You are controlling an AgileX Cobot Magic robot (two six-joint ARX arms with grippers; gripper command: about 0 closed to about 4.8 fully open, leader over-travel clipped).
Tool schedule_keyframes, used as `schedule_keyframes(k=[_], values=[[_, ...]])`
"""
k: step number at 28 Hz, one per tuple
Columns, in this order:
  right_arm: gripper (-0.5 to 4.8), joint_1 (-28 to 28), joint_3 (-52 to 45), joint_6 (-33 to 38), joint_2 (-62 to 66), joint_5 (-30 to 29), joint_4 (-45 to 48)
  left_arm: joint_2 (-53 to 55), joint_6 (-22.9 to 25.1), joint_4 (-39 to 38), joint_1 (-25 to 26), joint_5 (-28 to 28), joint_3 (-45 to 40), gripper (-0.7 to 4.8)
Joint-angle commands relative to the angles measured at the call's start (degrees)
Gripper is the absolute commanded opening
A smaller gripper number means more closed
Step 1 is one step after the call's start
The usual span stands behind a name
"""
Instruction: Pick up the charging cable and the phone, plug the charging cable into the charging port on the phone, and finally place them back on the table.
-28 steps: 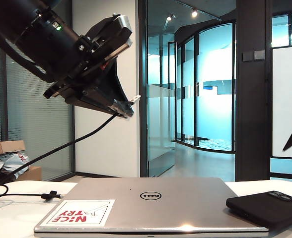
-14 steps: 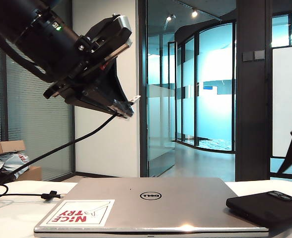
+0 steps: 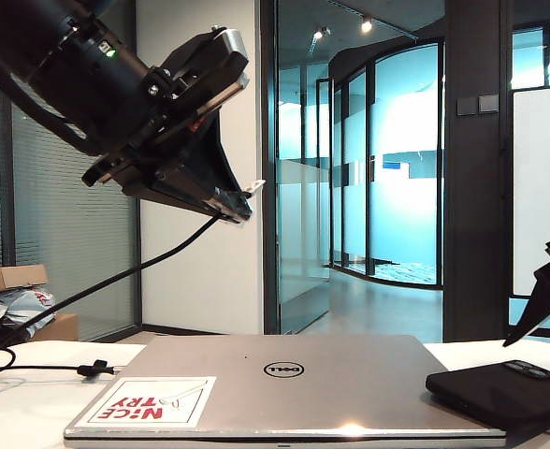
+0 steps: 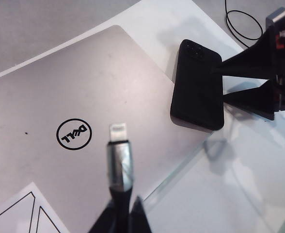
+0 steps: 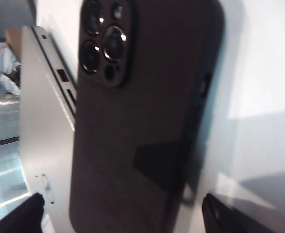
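We find the phone (image 3: pixel 501 391) lying camera-side up at the 4 o'clock corner of the exterior view, its inner edge resting on the silver laptop (image 3: pixel 284 383) and the rest over the white table (image 3: pixel 18 412). The right wrist view shows the phone (image 5: pixel 142 116) close below, its lens cluster clear, with the right gripper (image 5: pixel 123 213) spread wide, one fingertip (image 5: pixel 21 213) on each side of it and not touching. In the exterior view that right gripper (image 3: pixel 542 295) hangs just above the phone at 3 o'clock.

The charging cable (image 3: pixel 116 276) runs from the table at 8 o'clock up to the left gripper (image 3: pixel 233 201), which hangs high at 10 o'clock, well above the laptop. Its fingers are clamped on the cable just behind the plug, whose silvery tip juts out. In the left wrist view we see the cable (image 4: pixel 119 160) in the left gripper (image 4: pixel 120 213), over the laptop lid beside the Dell logo. The tie-strap knot (image 3: pixel 95 369) lies on the table at 8 o'clock.
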Motion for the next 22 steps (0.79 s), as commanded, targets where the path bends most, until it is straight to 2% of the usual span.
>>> schedule_keyframes(k=[1, 16, 18, 19, 22], values=[[4.40, -0.04, 0.42, 0.98, 3.32, -1.77, 3.41, -0.31, 0.24, 0.79, 0.00, 0.20, 0.11, -0.07], [4.39, -0.02, 2.38, 0.96, 6.49, -1.77, 5.88, -0.31, 0.24, 0.81, 0.00, 0.20, 0.11, -0.07], [4.09, -0.02, 2.38, 0.96, 6.49, -1.70, 5.86, -0.31, 0.24, 0.83, 0.00, 0.20, 0.11, -0.07], [3.64, -0.02, 2.38, 0.96, 6.49, -1.70, 5.86, -0.31, 0.24, 0.83, 0.00, 0.20, 0.11, -0.07], [2.88, 0.00, 2.38, 0.96, 6.51, -1.60, 5.86, -0.31, 0.24, 0.87, 0.00, 0.20, 0.11, -0.07]])
